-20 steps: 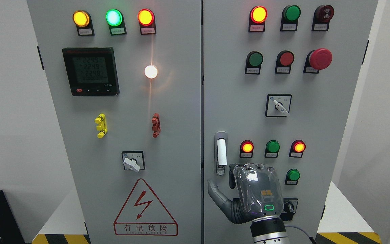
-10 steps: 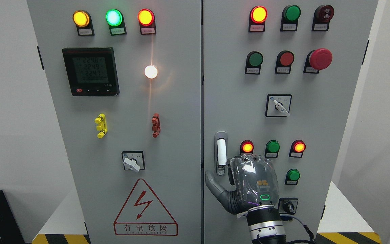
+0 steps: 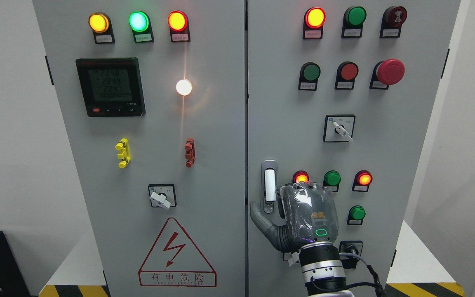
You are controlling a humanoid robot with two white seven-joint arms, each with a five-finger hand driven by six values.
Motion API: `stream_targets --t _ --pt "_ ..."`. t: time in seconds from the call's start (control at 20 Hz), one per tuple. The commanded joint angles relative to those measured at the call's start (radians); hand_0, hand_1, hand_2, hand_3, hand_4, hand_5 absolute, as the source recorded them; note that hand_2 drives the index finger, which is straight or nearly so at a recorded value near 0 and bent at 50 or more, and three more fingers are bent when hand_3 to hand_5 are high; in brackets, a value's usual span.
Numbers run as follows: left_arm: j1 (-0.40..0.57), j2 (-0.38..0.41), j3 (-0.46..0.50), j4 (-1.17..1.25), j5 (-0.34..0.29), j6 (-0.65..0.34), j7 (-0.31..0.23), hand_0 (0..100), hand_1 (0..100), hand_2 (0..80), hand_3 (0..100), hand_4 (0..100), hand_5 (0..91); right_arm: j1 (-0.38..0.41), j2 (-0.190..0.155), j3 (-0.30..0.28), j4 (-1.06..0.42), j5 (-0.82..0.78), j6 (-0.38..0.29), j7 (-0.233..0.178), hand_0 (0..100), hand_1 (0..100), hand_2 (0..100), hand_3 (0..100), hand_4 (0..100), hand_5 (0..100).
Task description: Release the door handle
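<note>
Two grey doors make up the cabinet point(image 3: 221, 123), meeting at a seam down the middle. The left door carries one digital meter point(image 3: 110, 87), three lit lamps along the top, one white lamp point(image 3: 184, 87) and one warning triangle point(image 3: 177, 253). The right door holds one red mushroom button point(image 3: 390, 71) and three rotary switches. One right hand point(image 3: 303, 214), wrapped in clear film, comes up from the lower right with its back to me; the thumb is splayed out to the left below the door handle point(image 3: 269, 185), but I cannot tell how its fingers sit. The handle is a white upright bar in a silver recess, low on the right door near the seam, just left of the hand.
</note>
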Motion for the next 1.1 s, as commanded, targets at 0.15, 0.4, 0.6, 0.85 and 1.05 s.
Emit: stream_targets --t 0.15,0.4,0.6,0.85,1.05 --pt "-0.026 0.000 0.000 0.029 0.000 0.000 0.001 12 56 0.0 0 0 0.0 -0.007 0.000 -0.009 0.018 0.000 0.001 -0.010 31 27 97 100 100 100" --pt "-0.026 0.000 0.000 0.029 0.000 0.000 0.001 12 56 0.0 0 0 0.0 -0.013 0.000 -0.009 0.021 0.000 0.001 -0.010 33 29 97 100 100 100" --pt "-0.026 0.000 0.000 0.029 0.001 0.000 0.001 12 56 0.0 0 0 0.0 -0.018 0.000 -0.009 0.021 0.000 0.010 -0.010 34 30 97 100 100 100" --pt "-0.026 0.000 0.000 0.029 0.000 0.000 0.001 12 56 0.0 0 0 0.0 -0.018 0.000 -0.009 0.021 0.000 0.012 -0.010 37 30 97 100 100 100" --pt "-0.028 0.000 0.000 0.029 0.000 0.000 0.001 12 56 0.0 0 0 0.0 -0.018 0.000 -0.009 0.019 0.000 0.012 -0.010 38 31 97 100 100 100"
